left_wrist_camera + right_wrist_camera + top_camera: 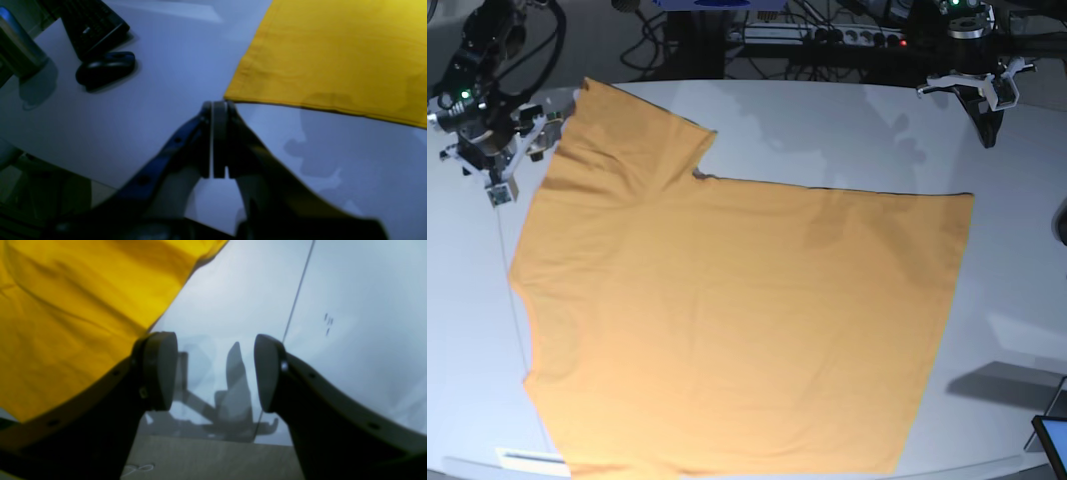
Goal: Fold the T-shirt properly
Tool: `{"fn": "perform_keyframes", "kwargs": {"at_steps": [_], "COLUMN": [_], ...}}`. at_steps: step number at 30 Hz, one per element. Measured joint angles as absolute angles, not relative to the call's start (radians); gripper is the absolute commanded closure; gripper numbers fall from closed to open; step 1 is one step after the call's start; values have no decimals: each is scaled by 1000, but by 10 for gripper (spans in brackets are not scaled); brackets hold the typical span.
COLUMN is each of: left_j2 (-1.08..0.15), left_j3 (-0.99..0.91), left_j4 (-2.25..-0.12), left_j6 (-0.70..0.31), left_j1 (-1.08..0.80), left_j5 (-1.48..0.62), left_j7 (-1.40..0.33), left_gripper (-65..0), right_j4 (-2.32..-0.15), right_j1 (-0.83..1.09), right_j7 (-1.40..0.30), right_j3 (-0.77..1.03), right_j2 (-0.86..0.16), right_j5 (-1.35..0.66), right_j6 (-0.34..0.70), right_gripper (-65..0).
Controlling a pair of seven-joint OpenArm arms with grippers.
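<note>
The thin, limp T-shirt [737,320] looks best pinched at its upper corners; left gripper [218,110] closed empty, right gripper [215,370] open, empty.

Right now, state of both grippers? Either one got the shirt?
Left gripper: closed, holding nothing; its tips sit just off the T-shirt hem corner.
Right gripper: open, empty, beside the shirt's edge over the table.

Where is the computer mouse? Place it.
In the left wrist view, the mouse sits upper left on the white table, just below the keyboard, well left of the T-shirt.
</note>
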State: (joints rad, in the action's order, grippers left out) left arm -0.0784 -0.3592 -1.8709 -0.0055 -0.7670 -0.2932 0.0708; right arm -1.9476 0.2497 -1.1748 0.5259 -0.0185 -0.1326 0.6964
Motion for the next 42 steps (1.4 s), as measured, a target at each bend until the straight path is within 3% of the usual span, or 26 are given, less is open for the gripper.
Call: {"fn": "perform_keyframes", "kwargs": {"at_steps": [18, 26, 30, 35, 37, 42], "left_j2": [-78, -77, -79, -77, -80, -78], "left_j3": [-359, -359, -359, -358, -358, -358], "left_j4": [-1802, -1802, -1802, -1802, -1802, -1802], "left_j6": [-6, -6, -7, -6, -10, -9], "left_j1": [-739, -731, -731, -715, -709, -712], "left_j5": [-293, -293, -293, -293, -293, -293], "left_j7": [70, 68, 72, 69, 71, 70], "left_gripper": [-12, -12, -12, -12, -12, -12], "right_j4": [-1946, -1961, -1961, -1946, -1932, -1935], "right_j1": [208, 300, 385, 501, 515, 500], "right_j7": [-1247, -938, -694, -297, -228, -245], "right_j3": [519, 517, 449, 239, 205, 213], "right_j2": [-3, -105, -105, -45, -3, 36], "right_j5": [-177, -163, -123, 180, 253, 145], "right_j6": [696, 696, 515, 253, 231, 215], "right_gripper": [-353, -353, -353, -354, -357, -357]}}
